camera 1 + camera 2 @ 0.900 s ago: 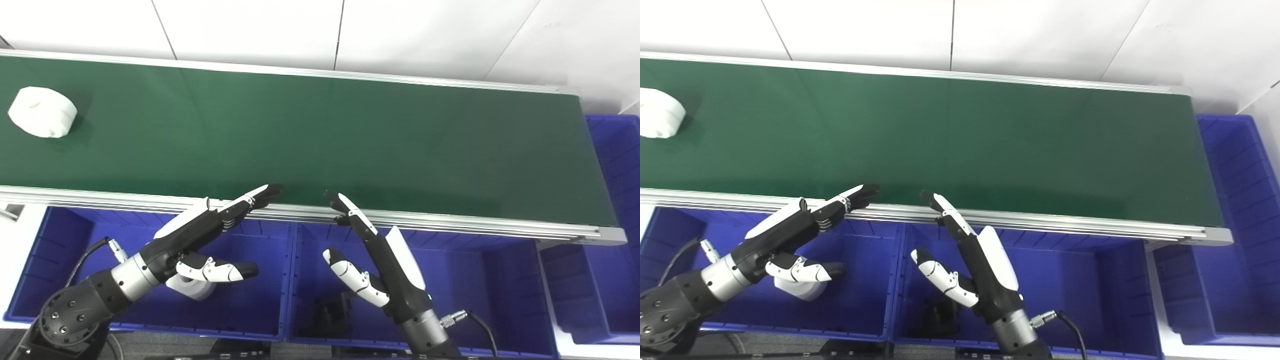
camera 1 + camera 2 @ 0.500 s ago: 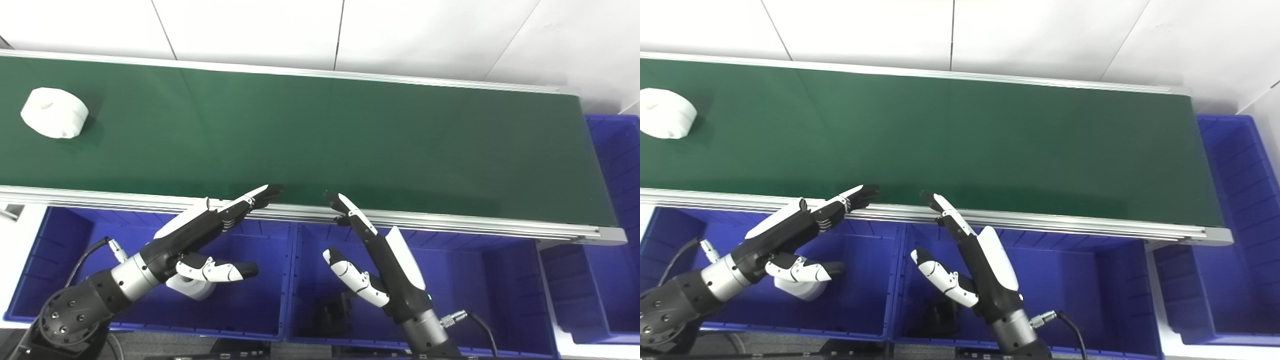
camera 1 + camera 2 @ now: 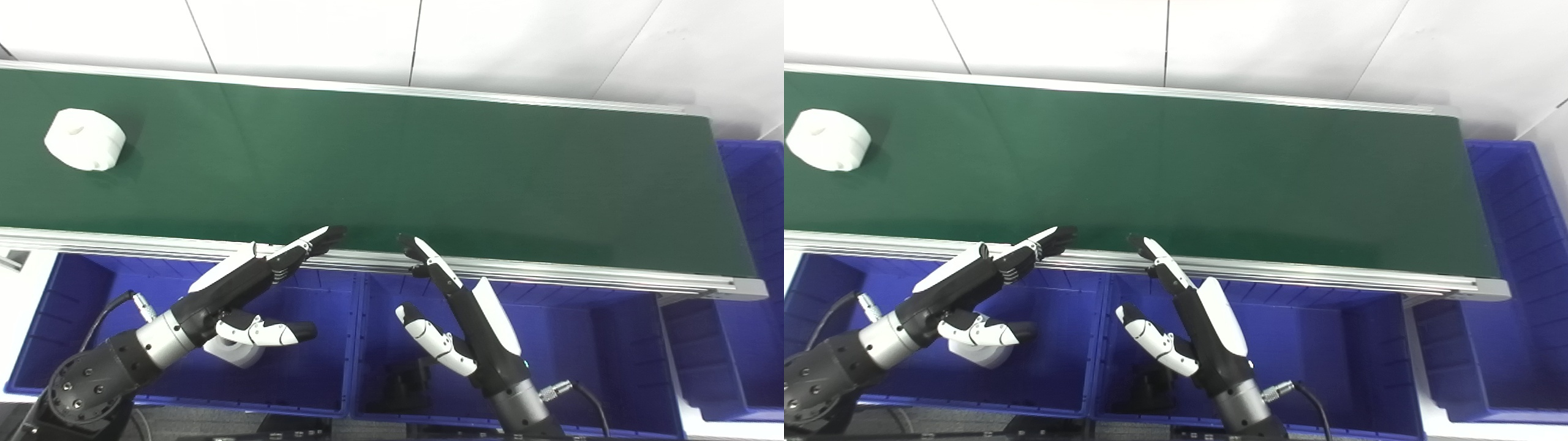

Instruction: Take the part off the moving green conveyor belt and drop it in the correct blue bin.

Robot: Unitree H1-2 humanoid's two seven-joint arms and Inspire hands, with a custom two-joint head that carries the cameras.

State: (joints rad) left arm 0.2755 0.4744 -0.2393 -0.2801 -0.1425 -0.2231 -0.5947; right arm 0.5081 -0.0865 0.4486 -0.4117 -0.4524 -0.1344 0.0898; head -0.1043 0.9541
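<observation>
A white round part (image 3: 84, 138) lies on the green conveyor belt (image 3: 392, 165) at its far left. My left hand (image 3: 245, 294) hovers open over the left blue bin (image 3: 306, 380), fingers stretched toward the belt's near rail. Over the middle blue bin (image 3: 576, 343), my right hand (image 3: 459, 318) is open too, its fingertips at the rail. Both hands hold nothing and are far to the right of the part.
A white part (image 3: 236, 352) lies in the left bin under my left hand. A black part (image 3: 401, 383) lies in the middle bin. Another blue bin (image 3: 756, 202) stands past the belt's right end. An aluminium rail (image 3: 551, 272) edges the belt.
The white part has ridden the belt to the right, coming fully into the right eye view. Neither hand has moved.
</observation>
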